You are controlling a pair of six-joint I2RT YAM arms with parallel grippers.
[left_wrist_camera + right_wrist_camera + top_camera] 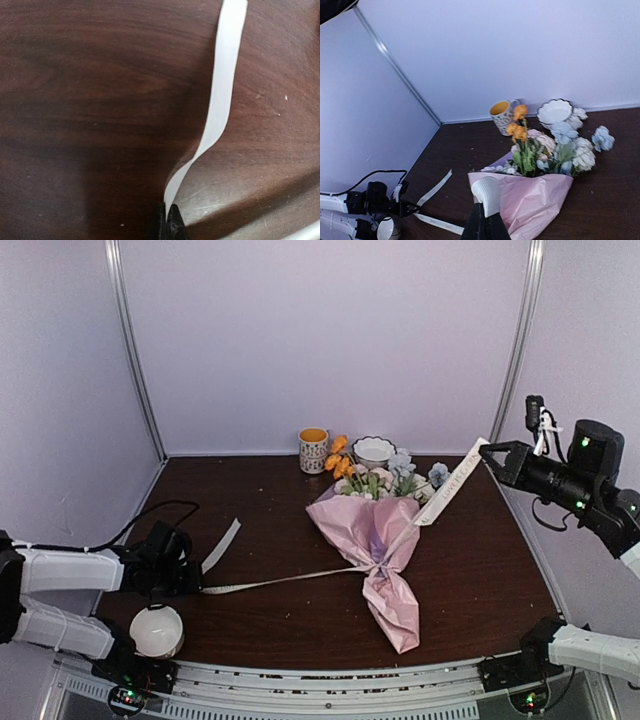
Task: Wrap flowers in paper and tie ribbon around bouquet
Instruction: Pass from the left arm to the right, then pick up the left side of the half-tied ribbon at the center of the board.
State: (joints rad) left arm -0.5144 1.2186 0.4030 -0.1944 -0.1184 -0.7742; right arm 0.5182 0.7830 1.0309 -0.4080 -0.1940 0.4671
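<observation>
One ribbon (285,579) end is pinched in the closed left gripper (200,585), low and left of the bouquet (385,550). The ribbon is looped round the bouquet's waist. Its other end is clamped in the closed right gripper (487,453), raised right of it.

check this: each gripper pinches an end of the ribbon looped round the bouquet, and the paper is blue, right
No: the paper is pink, as the top view shows. The left gripper and right gripper do each pinch an end of the ribbon looped round the bouquet.
</observation>
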